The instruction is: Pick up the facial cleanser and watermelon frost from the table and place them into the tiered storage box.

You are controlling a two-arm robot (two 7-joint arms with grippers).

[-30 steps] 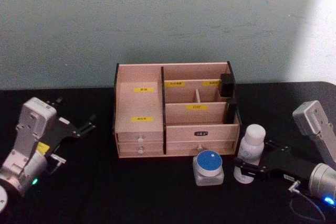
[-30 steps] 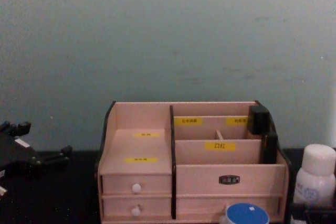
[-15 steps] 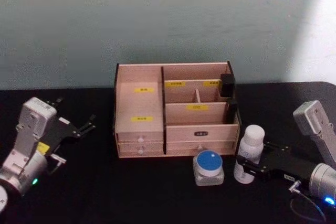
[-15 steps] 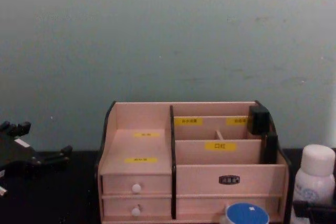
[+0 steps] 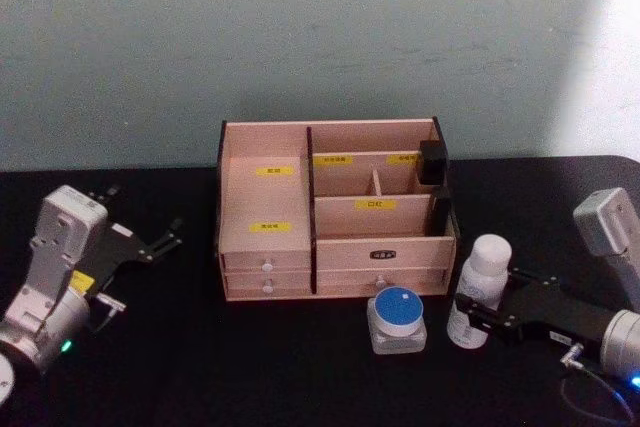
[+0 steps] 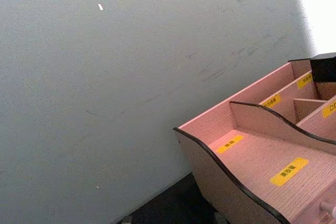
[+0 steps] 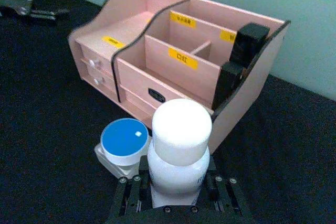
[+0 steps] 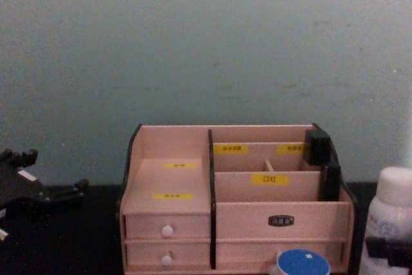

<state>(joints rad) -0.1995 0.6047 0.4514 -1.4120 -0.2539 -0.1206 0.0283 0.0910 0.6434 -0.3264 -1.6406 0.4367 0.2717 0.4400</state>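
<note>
clamping white bottle [image 5: 486, 269], right tool [image 5: 478, 317] beside storage box [image 5: 262, 199]; left tool [image 5: 142, 215] parked

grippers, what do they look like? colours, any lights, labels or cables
Both match: the left gripper and right gripper are flat black plates on silver-grey boxy wrist housings with rounded metallic cuffs. The left wrist carries a small yellow label and a green light; the right has a blue light and a thin looping cable. Small screws dot the right black fingers.
</note>
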